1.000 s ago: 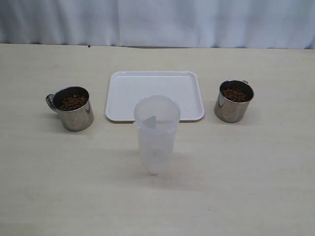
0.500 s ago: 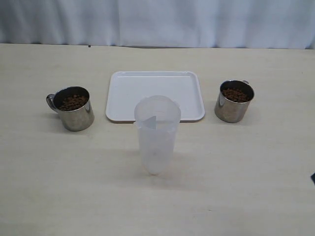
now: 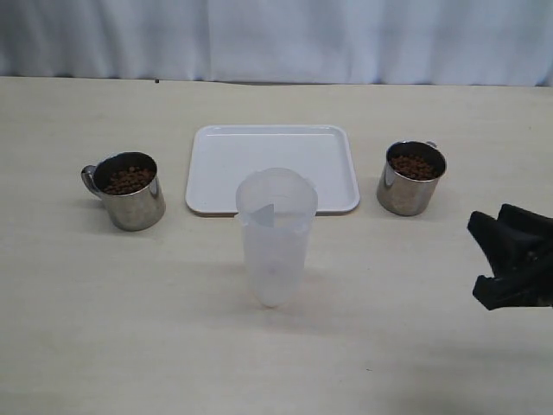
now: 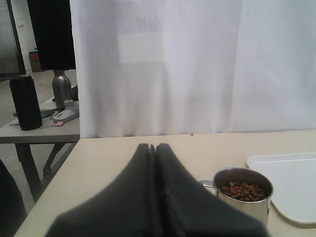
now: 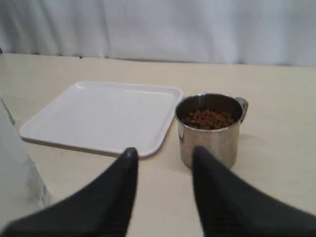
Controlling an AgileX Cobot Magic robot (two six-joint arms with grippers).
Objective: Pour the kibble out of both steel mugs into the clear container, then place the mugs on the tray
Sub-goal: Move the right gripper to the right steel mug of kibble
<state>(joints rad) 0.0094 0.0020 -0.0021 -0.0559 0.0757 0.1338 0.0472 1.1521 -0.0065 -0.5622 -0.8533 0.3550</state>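
We see the clear container [image 3: 276, 235] standing upright on the bench [image 3: 104, 346], just in front of the white tray [image 3: 272, 160]. The left steel mug [image 3: 130, 194] stands left of the tray and the right steel mug [image 3: 409, 183] right of it, both upright with brown kibble [image 3: 129, 179] inside. Our right fingers [image 5: 127, 170] are released, spread apart and grasping nothing, near the right steel mug but clear of it. Our left fingers [image 4: 154, 163] are clenched together on nothing, with the left steel mug ahead of them.
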